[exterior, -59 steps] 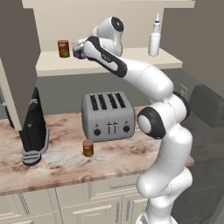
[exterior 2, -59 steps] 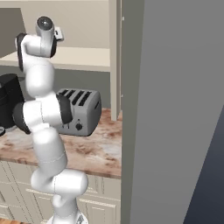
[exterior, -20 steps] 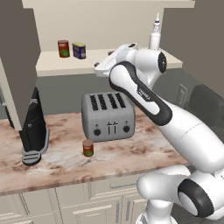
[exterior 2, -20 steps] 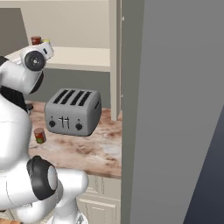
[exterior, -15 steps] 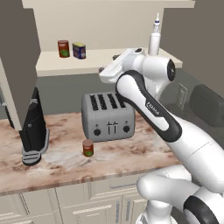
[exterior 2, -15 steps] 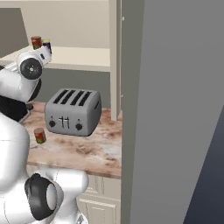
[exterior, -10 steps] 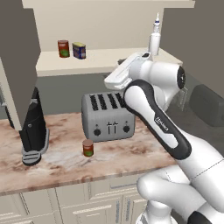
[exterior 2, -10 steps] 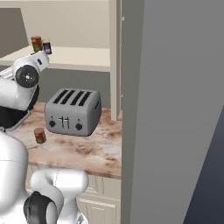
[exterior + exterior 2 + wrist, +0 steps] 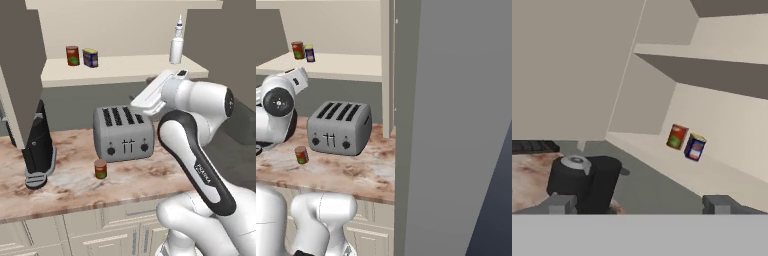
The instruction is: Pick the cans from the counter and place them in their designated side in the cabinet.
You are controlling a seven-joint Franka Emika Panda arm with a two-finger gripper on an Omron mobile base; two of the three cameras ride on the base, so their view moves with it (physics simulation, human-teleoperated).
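Red-brown can (image 9: pixel 73 55) with green label; blue can (image 9: pixel 90 58) with yellow top. Third can (image 9: pixel 101 169), red-brown with green. Counter (image 9: pixel 150 175) pinkish-brown marbled. Toaster (image 9: pixel 123 133) grey. Bottle (image 9: pixel 176 46) white. Shelf (image 9: pixel 125 68) cream.

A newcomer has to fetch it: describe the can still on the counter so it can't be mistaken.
On the marbled counter stands a grey toaster. Just in front of its left corner sits a small red-brown can with a green label, alone on the counter; the other two cans are on the cabinet shelf.

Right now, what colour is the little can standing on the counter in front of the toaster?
Red-brown with a green label patch; the can shows best in the left base view.
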